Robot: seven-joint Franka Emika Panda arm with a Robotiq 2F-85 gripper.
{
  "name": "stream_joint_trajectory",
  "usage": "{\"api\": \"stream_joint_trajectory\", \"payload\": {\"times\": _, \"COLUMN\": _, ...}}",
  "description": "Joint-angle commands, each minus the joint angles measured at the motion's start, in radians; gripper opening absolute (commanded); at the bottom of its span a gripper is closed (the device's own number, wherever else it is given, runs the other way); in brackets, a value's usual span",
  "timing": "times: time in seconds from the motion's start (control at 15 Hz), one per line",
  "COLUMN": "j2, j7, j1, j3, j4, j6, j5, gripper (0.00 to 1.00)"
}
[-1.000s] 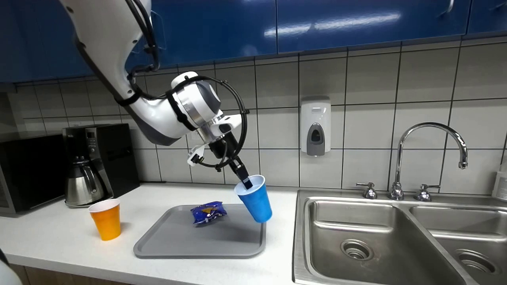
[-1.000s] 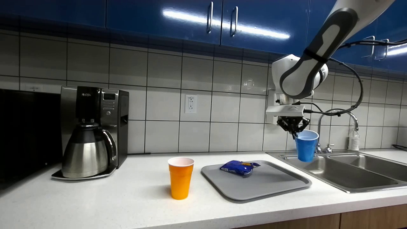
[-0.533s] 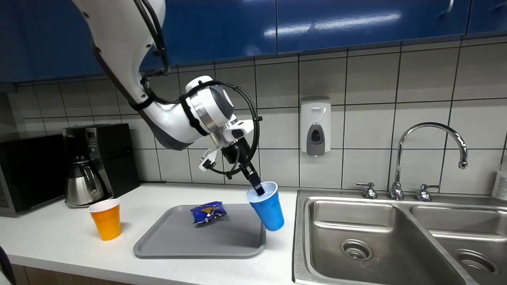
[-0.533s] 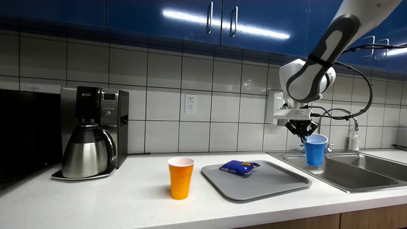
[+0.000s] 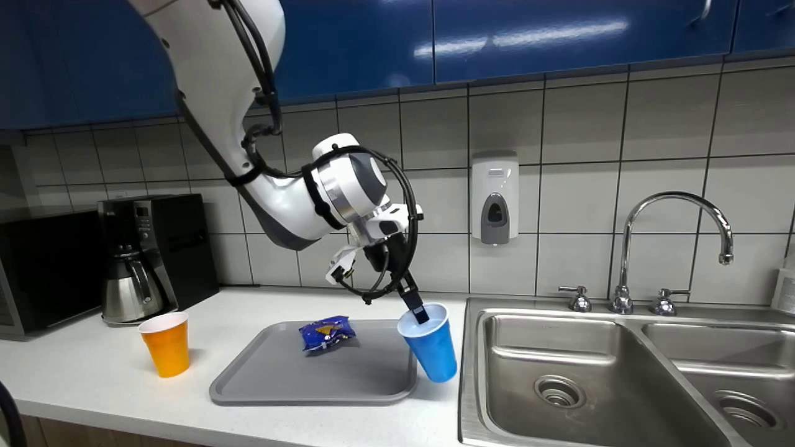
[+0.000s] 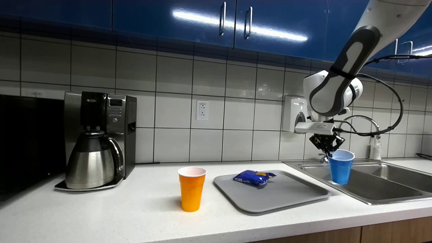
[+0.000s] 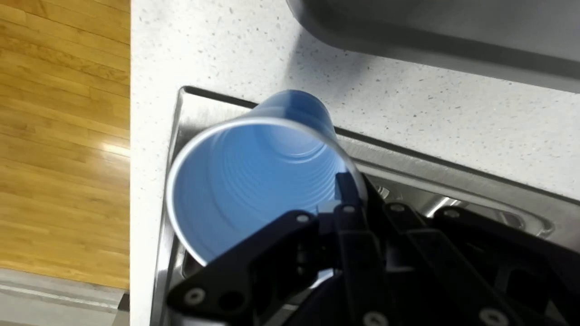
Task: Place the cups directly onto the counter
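My gripper [image 5: 421,315] is shut on the rim of the blue cup [image 5: 430,347], one finger inside and one outside. The cup hangs tilted above the counter [image 5: 93,379], near the strip between tray and sink. In an exterior view the gripper [image 6: 329,153] holds the blue cup [image 6: 341,168] in front of the sink. In the wrist view the blue cup [image 7: 244,181] shows its open mouth left of the fingertips [image 7: 358,188], and its shadow falls on the counter [image 7: 217,50]. The orange cup [image 5: 166,347] stands upright on the counter, also in an exterior view [image 6: 191,190].
A grey tray [image 5: 310,385] lies left of the blue cup with a blue packet [image 5: 327,333] on it. The steel sink [image 5: 472,372] with its faucet [image 5: 624,248] is close on the right. A coffee maker [image 6: 91,162] stands at the back left. A soap dispenser [image 5: 495,198] hangs on the wall.
My gripper has moved right and down with the blue cup in both exterior views, from over the tray's right edge to beside the sink's edge. The orange cup, tray and packet have not moved.
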Motion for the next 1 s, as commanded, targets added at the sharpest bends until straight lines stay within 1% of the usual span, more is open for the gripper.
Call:
{"api": "stream_joint_trajectory", "payload": {"times": 0.0, "j2": 0.043, "j7": 0.034, "j1": -0.009, "j3": -0.01, "j4": 0.021, "j6": 0.031, "j5": 0.04, "gripper": 0.01}}
{"api": "stream_joint_trajectory", "payload": {"times": 0.33, "j2": 0.083, "j7": 0.036, "j1": 0.001, "j3": -0.028, "j4": 0.033, "j6": 0.051, "j5": 0.089, "gripper": 0.01}}
{"api": "stream_joint_trajectory", "payload": {"times": 0.8, "j2": 0.117, "j7": 0.025, "j1": 0.007, "j3": -0.053, "j4": 0.042, "j6": 0.059, "j5": 0.126, "gripper": 0.01}}
{"api": "stream_joint_trajectory", "payload": {"times": 0.87, "j2": 0.12, "j7": 0.023, "j1": 0.007, "j3": -0.056, "j4": 0.041, "j6": 0.061, "j5": 0.132, "gripper": 0.03}}
{"api": "stream_joint_trajectory", "payload": {"times": 0.93, "j2": 0.124, "j7": 0.018, "j1": 0.008, "j3": -0.057, "j4": 0.043, "j6": 0.058, "j5": 0.138, "gripper": 0.29}}
